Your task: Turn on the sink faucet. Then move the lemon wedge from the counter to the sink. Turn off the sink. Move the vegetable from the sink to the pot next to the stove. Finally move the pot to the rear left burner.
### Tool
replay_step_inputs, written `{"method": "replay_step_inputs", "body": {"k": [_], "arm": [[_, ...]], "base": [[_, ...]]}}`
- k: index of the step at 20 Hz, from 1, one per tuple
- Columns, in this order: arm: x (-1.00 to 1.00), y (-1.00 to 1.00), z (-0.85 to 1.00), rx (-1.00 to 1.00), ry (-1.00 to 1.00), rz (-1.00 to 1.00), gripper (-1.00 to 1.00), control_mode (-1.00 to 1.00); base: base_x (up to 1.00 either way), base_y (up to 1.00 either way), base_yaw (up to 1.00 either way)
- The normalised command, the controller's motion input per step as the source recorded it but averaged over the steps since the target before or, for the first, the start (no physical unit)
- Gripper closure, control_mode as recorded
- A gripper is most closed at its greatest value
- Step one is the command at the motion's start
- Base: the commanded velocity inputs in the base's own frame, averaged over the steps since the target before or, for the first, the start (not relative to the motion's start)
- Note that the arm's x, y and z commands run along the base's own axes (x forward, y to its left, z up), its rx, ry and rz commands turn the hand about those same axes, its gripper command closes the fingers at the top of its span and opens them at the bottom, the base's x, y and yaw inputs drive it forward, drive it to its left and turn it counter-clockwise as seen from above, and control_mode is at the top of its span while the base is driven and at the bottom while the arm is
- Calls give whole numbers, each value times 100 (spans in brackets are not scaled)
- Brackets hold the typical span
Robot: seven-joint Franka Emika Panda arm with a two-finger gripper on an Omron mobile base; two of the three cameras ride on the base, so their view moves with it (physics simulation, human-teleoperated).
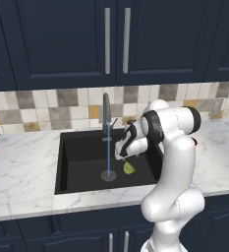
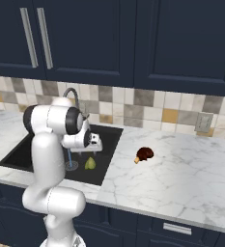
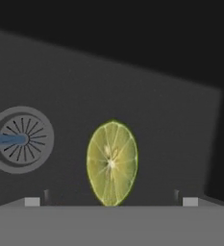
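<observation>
The sink faucet (image 1: 106,110) (image 2: 73,94) stands behind the black sink (image 1: 76,162) (image 2: 17,152). A thin blue stream of water runs from it down to the round drain (image 1: 107,175) (image 3: 21,139). The yellow-green lemon wedge (image 1: 129,168) (image 2: 90,164) (image 3: 112,163) lies on the basin floor, just right of the drain. My gripper (image 1: 122,156) (image 2: 92,150) (image 3: 111,202) hangs inside the basin a little above the wedge. It is open, with one fingertip on each side and nothing between them.
White marble counter (image 1: 22,167) (image 2: 181,173) surrounds the sink. A dark reddish-brown round lump (image 2: 144,154) lies on it to the right of the basin. A wall outlet (image 2: 201,123) sits in the tiled backsplash, and dark cabinets hang above.
</observation>
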Motion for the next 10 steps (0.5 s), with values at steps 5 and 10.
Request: {"method": "replay_step_inputs", "body": {"k": [5, 10], "arm": [[-8, 0, 35, 0, 0, 0, -100, -100], [-11, -7, 24, 0, 0, 0, -100, -100]], "base": [[0, 0, 0], [0, 0, 0]]}}
